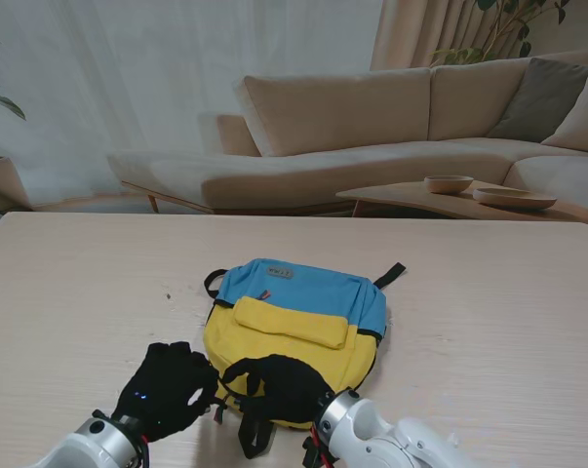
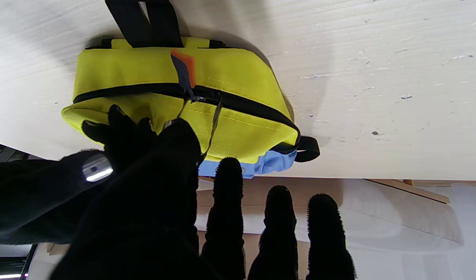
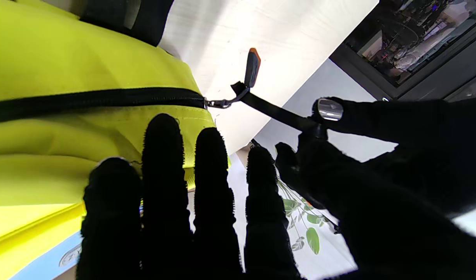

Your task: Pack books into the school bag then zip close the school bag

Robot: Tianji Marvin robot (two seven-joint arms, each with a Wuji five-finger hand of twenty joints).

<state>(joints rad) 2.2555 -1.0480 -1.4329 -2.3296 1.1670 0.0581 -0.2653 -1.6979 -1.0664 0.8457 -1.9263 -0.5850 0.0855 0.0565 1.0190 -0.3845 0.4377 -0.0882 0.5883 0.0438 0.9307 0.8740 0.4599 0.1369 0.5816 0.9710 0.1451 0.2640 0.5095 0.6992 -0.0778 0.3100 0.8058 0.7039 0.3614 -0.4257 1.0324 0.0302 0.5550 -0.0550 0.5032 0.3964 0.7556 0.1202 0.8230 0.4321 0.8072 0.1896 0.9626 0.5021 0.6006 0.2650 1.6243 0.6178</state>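
The left hand [image 1: 172,390] pinches a black zipper pull strap [image 3: 277,112] between thumb and forefinger, its other fingers [image 2: 279,229] straight. Just beside it on its right, the right hand [image 1: 279,387] is at the near end of the school bag [image 1: 294,331], fingers [image 3: 164,182] curled. The bag's black zipper [image 2: 238,102] runs closed, so its contents are hidden. Beyond both hands the bag stretches away, yellow with a blue far part, on the wooden table [image 1: 489,292].
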